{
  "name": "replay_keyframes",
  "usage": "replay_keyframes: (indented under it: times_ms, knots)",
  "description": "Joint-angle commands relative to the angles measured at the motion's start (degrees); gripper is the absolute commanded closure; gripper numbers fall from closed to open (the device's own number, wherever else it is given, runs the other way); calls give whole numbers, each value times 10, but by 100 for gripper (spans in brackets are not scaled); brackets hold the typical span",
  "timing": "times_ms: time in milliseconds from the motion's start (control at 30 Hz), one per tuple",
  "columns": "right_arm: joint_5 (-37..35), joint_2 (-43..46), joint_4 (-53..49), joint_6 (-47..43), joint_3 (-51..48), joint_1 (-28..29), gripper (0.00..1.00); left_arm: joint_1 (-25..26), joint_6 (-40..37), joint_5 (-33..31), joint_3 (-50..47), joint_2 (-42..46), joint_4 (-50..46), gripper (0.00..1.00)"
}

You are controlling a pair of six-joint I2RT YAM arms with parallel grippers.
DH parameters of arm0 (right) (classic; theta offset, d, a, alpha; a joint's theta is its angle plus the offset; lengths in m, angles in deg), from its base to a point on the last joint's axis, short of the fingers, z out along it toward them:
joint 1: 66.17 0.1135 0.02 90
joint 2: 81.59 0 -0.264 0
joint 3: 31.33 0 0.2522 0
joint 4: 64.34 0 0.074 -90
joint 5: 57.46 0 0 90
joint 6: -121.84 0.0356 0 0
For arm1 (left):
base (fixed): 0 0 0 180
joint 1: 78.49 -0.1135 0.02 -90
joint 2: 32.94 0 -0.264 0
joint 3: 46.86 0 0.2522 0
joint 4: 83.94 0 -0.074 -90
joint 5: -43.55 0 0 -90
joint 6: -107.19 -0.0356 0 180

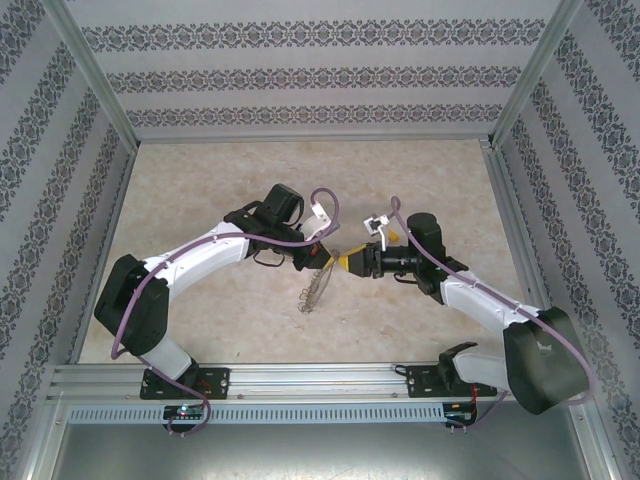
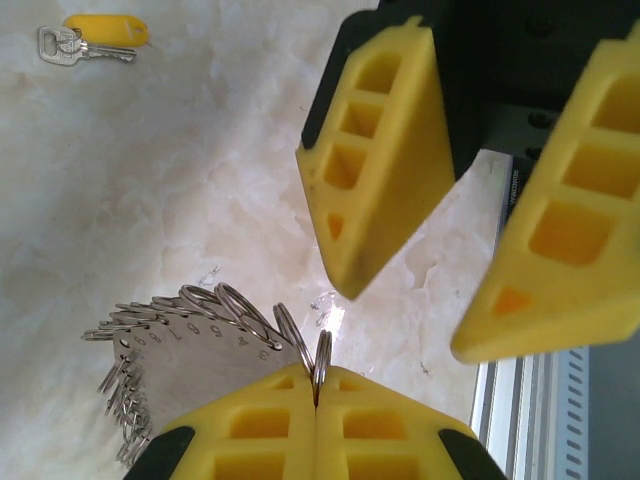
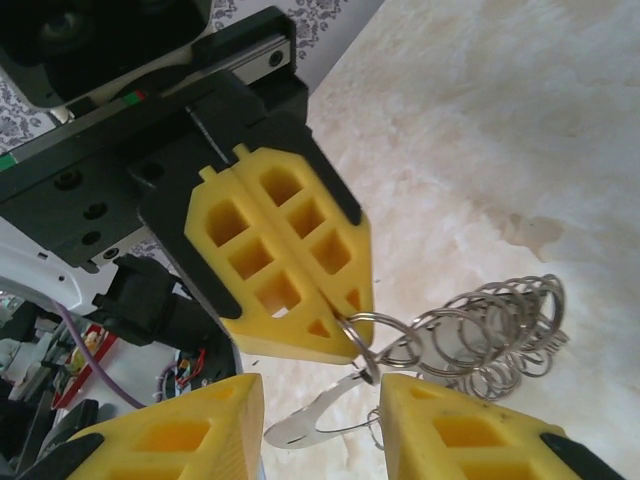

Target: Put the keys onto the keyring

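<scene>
Pale marbled table point(image 1: 200, 180) below. Left gripper point(image 2: 316, 385) is clamped on one loop of the keyring point(image 2: 190, 340), lifting it, presumably to present it. Right gripper point(image 2: 410, 320) just beyond, jaws apart, empty. Key point(image 2: 95, 35) lies well away on the table, not yet fetched.

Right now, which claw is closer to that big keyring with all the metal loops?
Left. The left gripper is shut on one loop of the keyring. The right gripper faces it with open jaws, fingertips either side of its near end.
</scene>
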Motion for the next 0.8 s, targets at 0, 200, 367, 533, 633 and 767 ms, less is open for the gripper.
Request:
replay_keyframes:
  times_ms: [0,200,367,533,633,767]
  knots:
    - [-2,-9,14,0,8,15,64,-7,-18,17,17,4,-11,100]
    - [-6,-32,17,-4,21,27,64,-7,-18,18,16,6,-13,100]
    - [-16,-31,16,-6,23,26,65,-7,-17,21,17,7,-12,100]
    - [-24,-30,20,-4,21,18,65,-7,-18,23,16,7,-13,100]
    - [-19,-31,23,-1,26,17,65,-7,-17,24,16,6,-13,100]
    - [-12,-34,25,0,32,18,65,-7,-16,27,16,7,-11,100]
